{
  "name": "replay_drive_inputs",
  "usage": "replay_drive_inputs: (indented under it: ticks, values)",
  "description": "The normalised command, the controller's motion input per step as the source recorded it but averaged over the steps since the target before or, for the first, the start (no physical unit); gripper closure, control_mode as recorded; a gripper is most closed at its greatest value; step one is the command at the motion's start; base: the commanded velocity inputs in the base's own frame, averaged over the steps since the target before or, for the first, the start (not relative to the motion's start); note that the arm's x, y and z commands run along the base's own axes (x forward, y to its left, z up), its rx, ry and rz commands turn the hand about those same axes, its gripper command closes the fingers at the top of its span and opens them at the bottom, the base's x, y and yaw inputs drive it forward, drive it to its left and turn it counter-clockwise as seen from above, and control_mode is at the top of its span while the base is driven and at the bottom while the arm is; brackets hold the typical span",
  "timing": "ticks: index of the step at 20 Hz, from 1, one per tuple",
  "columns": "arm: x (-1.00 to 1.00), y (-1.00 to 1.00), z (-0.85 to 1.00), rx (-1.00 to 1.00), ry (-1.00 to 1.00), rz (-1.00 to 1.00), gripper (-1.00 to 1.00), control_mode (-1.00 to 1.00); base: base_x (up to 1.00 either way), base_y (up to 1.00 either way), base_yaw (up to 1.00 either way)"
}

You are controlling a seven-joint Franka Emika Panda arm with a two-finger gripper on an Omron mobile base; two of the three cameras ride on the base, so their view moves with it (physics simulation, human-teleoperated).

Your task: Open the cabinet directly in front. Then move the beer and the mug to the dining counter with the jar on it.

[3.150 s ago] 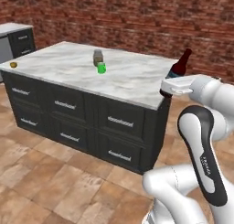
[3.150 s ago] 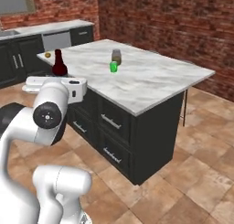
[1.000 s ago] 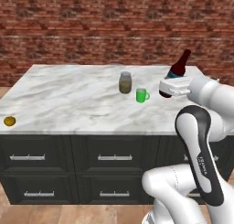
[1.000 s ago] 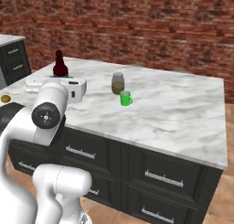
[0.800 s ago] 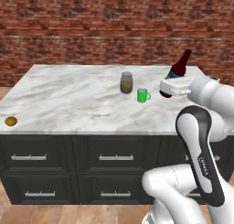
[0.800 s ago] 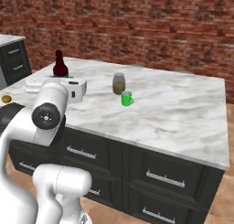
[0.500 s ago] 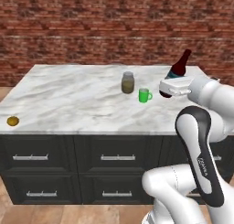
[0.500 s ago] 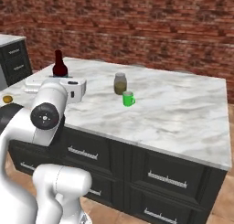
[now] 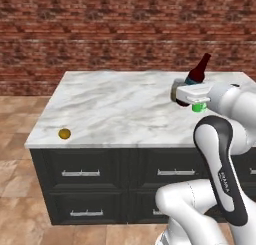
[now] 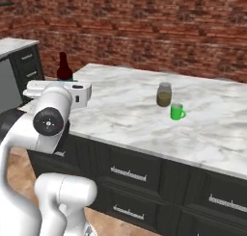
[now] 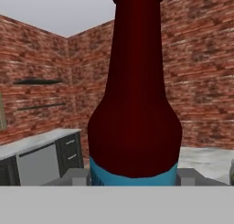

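Over the near edge of the dining counter (image 9: 115,106), the gripper (image 9: 192,95) carries the beer (image 9: 198,74) — the dark red-brown bottle stands up out of the hand with a tilt, its neck leaning toward the brick wall in the left base view. The hand view has the bottle's shoulder and blue label (image 11: 132,173) right up against the camera, seated between the fingers, so the jaws are closed on the bottle's body rather than hanging apart.

Two of the task's things are already on the marble top: the mug (image 10: 177,111) sits just beside the jar (image 10: 164,94), both upright, toward the middle of the counter in the right base view. That reads as the mug's move being done. A small yellow-brown object (image 9: 64,134) lies near the counter's front-left corner, well apart from the rest.

The cabinet step cannot be checked from here, though a bottle in hand suggests it was dealt with. What is left, by my reckoning, is the last stretch — bring the bottle over the marble, set it upright and let go. Whether its base hangs above the top or short of the edge is hard to tell, since the arm hides it in the right base view.
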Motion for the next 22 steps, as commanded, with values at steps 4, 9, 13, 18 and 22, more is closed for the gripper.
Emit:
replay_drive_inputs:
  ticks: [4,9,13,18,22]
  values:
    - [0.00,0.00,0.00,0.00,0.00,0.00,1.00,1.00,0.16,0.06,-0.02]
    - [0.00,0.00,0.00,0.00,0.00,0.00,1.00,1.00,0.96,-0.03,-0.12]
    - [0.00,0.00,0.00,0.00,0.00,0.00,1.00,-1.00,0.47,-0.12,-0.11]
    - [-0.02,0.00,0.00,0.00,0.00,-0.06,1.00,-1.00,0.00,0.00,0.00]
    - [-0.25,0.00,-0.03,0.00,0.00,-0.37,1.00,-1.00,0.00,0.00,0.00]
